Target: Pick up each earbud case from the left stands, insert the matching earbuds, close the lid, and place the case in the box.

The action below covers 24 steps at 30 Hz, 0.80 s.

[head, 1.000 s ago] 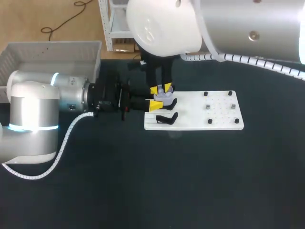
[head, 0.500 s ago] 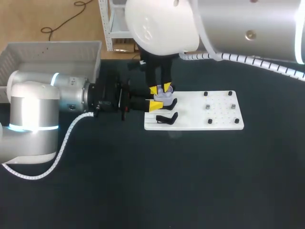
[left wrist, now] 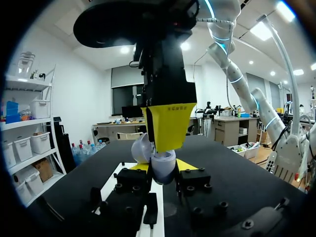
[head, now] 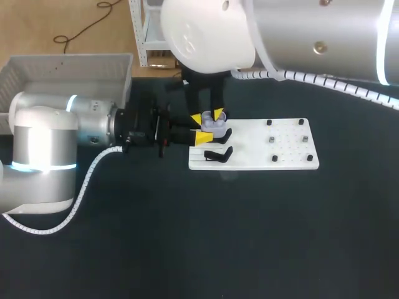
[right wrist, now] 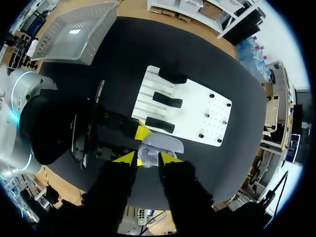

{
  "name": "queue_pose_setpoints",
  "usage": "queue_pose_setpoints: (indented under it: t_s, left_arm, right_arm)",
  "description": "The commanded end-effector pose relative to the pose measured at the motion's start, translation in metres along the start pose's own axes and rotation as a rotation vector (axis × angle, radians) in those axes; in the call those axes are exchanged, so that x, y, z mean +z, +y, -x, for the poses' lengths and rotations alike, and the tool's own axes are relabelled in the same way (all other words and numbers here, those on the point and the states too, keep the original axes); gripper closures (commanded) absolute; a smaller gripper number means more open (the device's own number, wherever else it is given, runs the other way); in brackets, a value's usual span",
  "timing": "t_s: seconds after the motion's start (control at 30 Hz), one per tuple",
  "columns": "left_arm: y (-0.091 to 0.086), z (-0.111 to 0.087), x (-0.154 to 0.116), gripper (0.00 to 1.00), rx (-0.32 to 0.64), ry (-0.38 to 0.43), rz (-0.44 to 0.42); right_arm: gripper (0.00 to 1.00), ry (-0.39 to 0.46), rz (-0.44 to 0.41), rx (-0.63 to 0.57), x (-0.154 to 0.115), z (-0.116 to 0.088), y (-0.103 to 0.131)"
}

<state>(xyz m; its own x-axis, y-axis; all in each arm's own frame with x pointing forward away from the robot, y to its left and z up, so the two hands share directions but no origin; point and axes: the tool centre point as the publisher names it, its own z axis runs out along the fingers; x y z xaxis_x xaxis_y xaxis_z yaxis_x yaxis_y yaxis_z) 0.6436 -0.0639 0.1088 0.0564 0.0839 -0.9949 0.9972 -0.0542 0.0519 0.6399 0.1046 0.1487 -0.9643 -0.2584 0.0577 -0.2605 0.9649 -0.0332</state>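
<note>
A pale lavender earbud case (head: 217, 126) with its lid up hangs just above the left end of the white board (head: 249, 163). My left gripper (head: 209, 128) comes in level from the left and is shut on the case (left wrist: 162, 169), one yellow tip on each side. My right gripper (head: 207, 116) points straight down over the same case (right wrist: 161, 143); its fingers stand open, one just left of the case, the other over its middle. In the left wrist view one broad yellow fingertip (left wrist: 168, 126) of the right gripper covers the case's upper part. I cannot make out any earbuds.
Black case stands (head: 218, 154) sit on the board's left part (right wrist: 167, 100), and small black pegs (head: 287, 140) dot its right part. A grey plastic box (head: 68, 65) stands at the table's far left corner (right wrist: 79, 32).
My right gripper's fingers have spread apart over the case and that arm has shifted slightly. The left arm and the case have stayed where they were.
</note>
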Motion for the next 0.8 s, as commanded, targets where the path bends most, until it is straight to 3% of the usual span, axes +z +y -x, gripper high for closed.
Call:
queue_pose_setpoints:
  t_s: [0.03,0.27,0.5,0.63,0.8]
  left_arm:
    - [-0.001,0.000,0.000,1.00,0.002,-0.001,0.003]
    - [-0.001,0.000,0.000,1.00,0.002,-0.001,0.003]
    - [-0.001,0.000,0.000,1.00,0.002,-0.001,0.003]
    - [-0.001,0.000,0.000,1.00,0.002,-0.001,0.003]
    - [-0.001,0.000,0.000,1.00,0.002,-0.001,0.003]
  right_arm:
    - [0.00,-0.012,0.006,0.008,-0.008,-0.004,-0.004]
    - [0.00,-0.046,0.108,0.084,-0.030,-0.007,-0.020]
    - [0.00,-0.165,0.262,0.400,-0.032,0.034,-0.060]
    - [0.00,-0.183,0.287,0.502,-0.020,0.052,-0.075]
    - [0.00,-0.141,0.272,0.524,-0.002,0.057,-0.081]
